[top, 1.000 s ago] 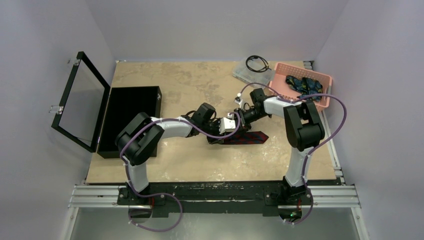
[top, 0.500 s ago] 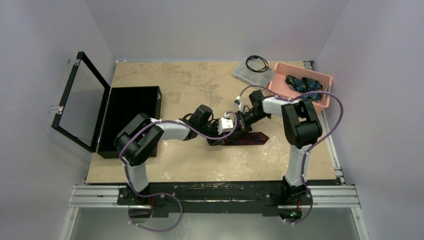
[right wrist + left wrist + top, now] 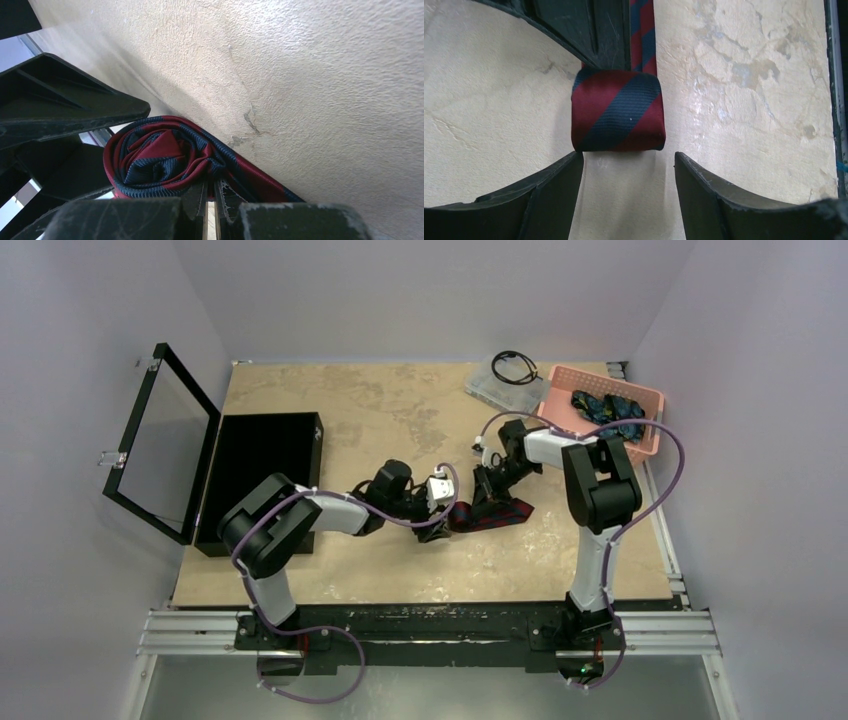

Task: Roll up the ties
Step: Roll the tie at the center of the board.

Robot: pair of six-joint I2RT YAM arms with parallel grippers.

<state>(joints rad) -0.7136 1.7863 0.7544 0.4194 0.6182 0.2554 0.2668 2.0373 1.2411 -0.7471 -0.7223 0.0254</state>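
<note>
A maroon tie [image 3: 505,513] with navy stripes lies on the table, partly rolled. Its roll [image 3: 618,111] sits just ahead of my left gripper [image 3: 626,165], which is open with bare table between its fingers. The right wrist view shows the roll's spiral end [image 3: 160,160]. My right gripper [image 3: 215,192] is shut, pinching the tie where the roll meets the flat tail. From above, the left gripper [image 3: 440,528] and right gripper [image 3: 484,502] flank the roll. Dark blue ties [image 3: 605,408] with teal pattern lie in a pink basket [image 3: 555,412].
A black box [image 3: 255,475] with its glass lid [image 3: 160,440] swung open stands at the left. A clear plastic case [image 3: 495,385] with a black coiled cable [image 3: 513,367] on it lies beside the basket at the back. Purple cables loop off both arms.
My left gripper has opened, letting go of the roll. My right gripper has shut on the tie. The roll and tail have shifted slightly left.
</note>
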